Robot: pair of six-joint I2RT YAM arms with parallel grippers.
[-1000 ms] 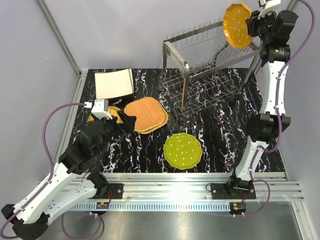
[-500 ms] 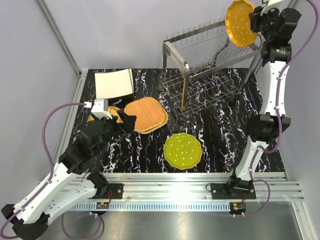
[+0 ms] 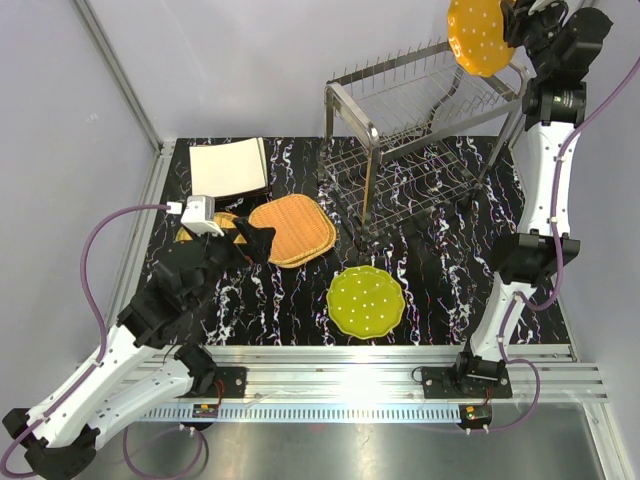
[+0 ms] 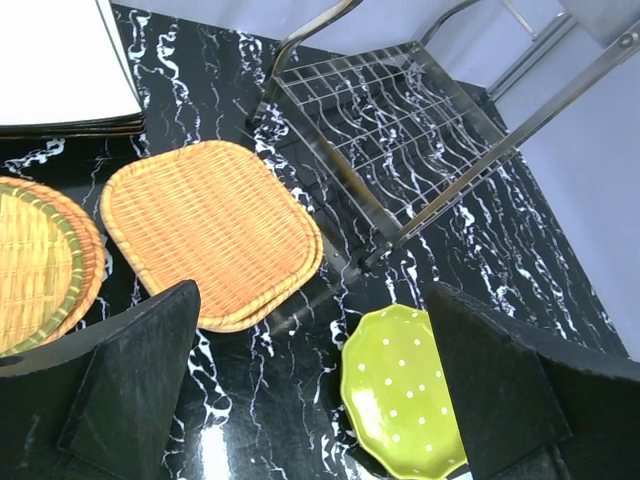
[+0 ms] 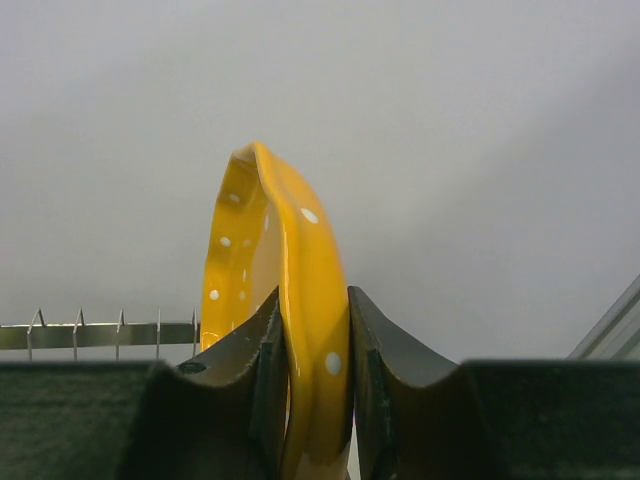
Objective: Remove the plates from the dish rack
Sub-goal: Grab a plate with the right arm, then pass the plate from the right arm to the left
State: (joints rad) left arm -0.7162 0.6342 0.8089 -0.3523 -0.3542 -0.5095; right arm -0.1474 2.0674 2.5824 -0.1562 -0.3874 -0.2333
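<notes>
**R arm has the orange plate up over the rack's far-right corner**

R gripper [image 3: 515, 25] [image 5: 312, 300] is clamped on the rim of the orange dotted plate [image 3: 478, 35] [image 5: 300, 240]. In the wrist cam one finger sits on each face and the plate stands edge-on btwn them. The plate is glossy orange-yellow w/ small white dots and a scalloped, wavy rim. From the top cam it hangs tilted above the far-right end of the dish rack [image 3: 420, 150] [image 4: 390, 130] [image 5: 100, 330], by the upper tier. Can't tell whether its lower edge touches the prongs.

The rack is silver wire, two tiers, w/ rows of upright prongs in a tubular frame. It stands at the far right of the black marbled tabletop [image 3: 440, 270].

L gripper [image 3: 252, 238] [image 4: 312, 300] hovers high over the left side of the table, fingers spread wide apart and holding nothing.

Plates lying flat on the table:
- Green dotted plate [image 3: 366, 301] [image 4: 400, 390]: scalloped, white dots, near centre, in front of the rack.
- Woven rounded-square plates [image 3: 292, 230] [image 4: 210, 230]: orange-tan, stacked, left of the rack.
- Round woven plate [image 3: 222, 222] [image 4: 35, 260]: just beside that stack on its left, partly under my L gripper.
- Cream square plates [image 3: 229, 167] [image 4: 55, 60]: stacked at far left.
</notes>
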